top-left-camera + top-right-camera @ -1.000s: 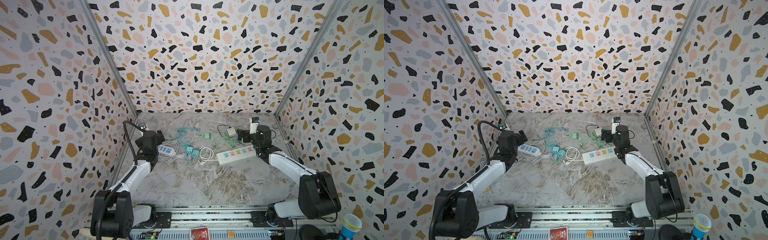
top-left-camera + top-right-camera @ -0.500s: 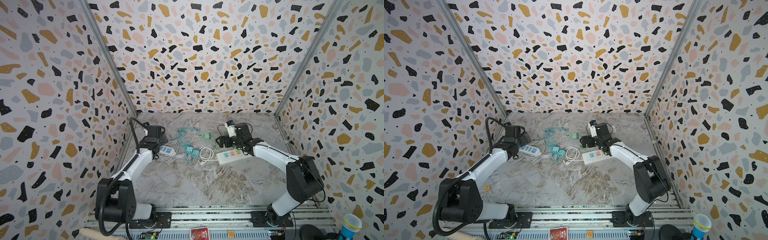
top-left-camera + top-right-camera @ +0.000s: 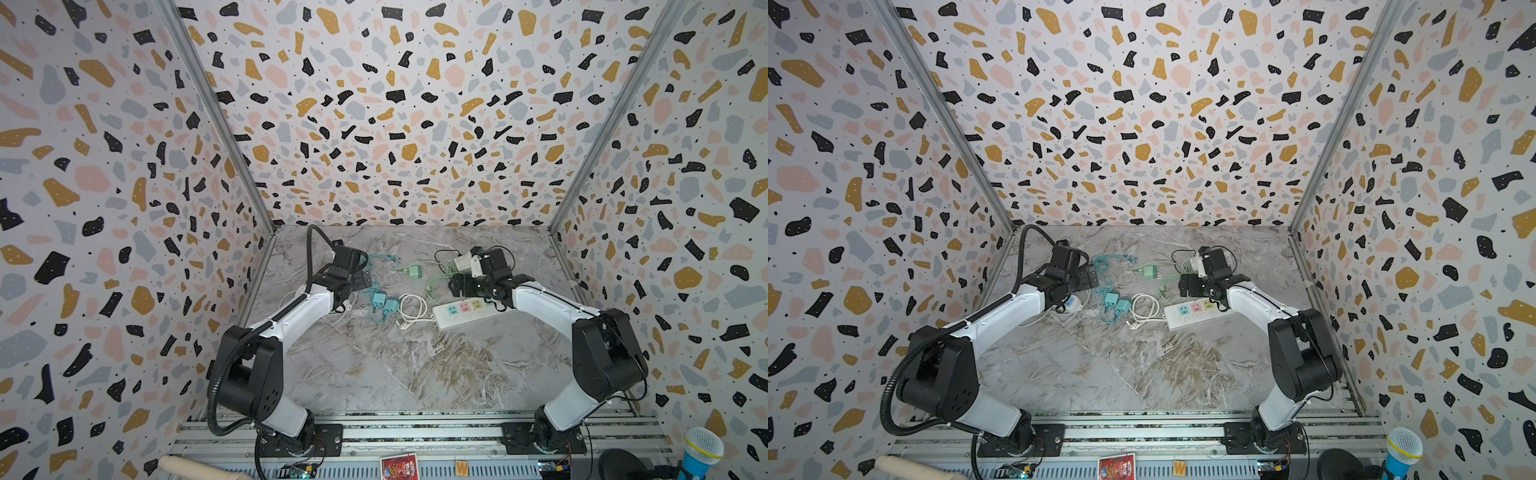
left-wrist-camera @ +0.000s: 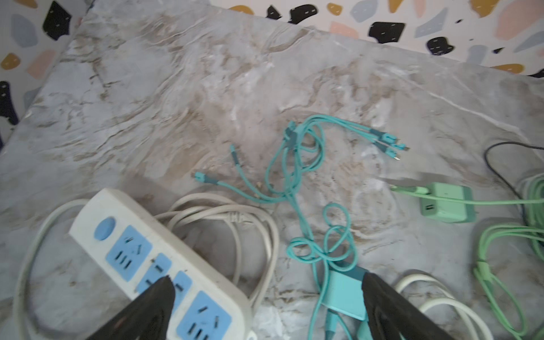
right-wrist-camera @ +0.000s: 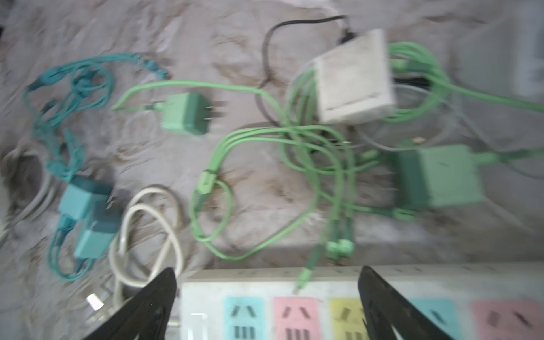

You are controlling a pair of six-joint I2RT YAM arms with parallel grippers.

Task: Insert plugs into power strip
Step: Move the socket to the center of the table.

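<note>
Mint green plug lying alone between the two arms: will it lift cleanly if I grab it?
Probably light and stiff: the mint green plug is a small rigid box with flat sides to pinch. Its thin cable runs into the green cable tangle, so lifting will likely drag that. Lying flat, it should slide, not roll.

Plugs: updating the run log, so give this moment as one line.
left gripper open, near blue-socket strip | right gripper open, near pastel-socket strip | teal plugs, mint plug, white plug loose on table | none inserted

teal plugs point(image 3: 378, 299): adjacent, loose | mint plug point(image 3: 414, 272): loose | power strip point(image 3: 461, 320): flat
</note>
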